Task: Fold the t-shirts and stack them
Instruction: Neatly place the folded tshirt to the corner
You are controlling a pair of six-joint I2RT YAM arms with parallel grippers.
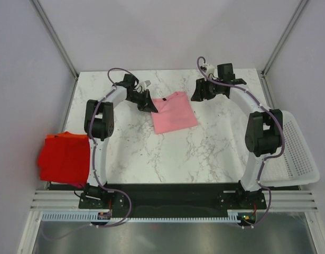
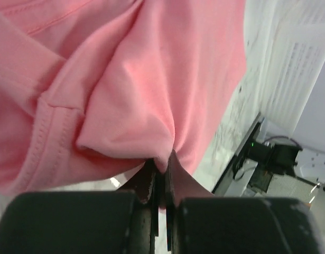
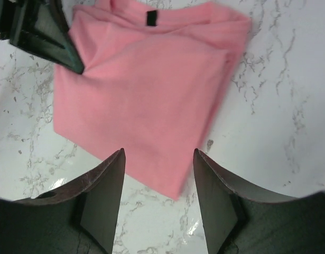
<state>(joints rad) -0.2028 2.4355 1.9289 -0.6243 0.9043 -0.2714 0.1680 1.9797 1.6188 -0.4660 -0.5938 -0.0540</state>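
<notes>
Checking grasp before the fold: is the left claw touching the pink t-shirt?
Touching. Left wrist view: the left claw is shut on a pinched ridge of the pink t-shirt, cloth bunching out from between its jaws.

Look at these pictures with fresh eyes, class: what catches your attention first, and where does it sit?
The pink t-shirt, folded on the far middle of the marble table, stands out most, with the left claw shut on its corner and the right claw open by its opposite edge. A bright pile of red and orange t-shirts lies at the table's left edge.
</notes>
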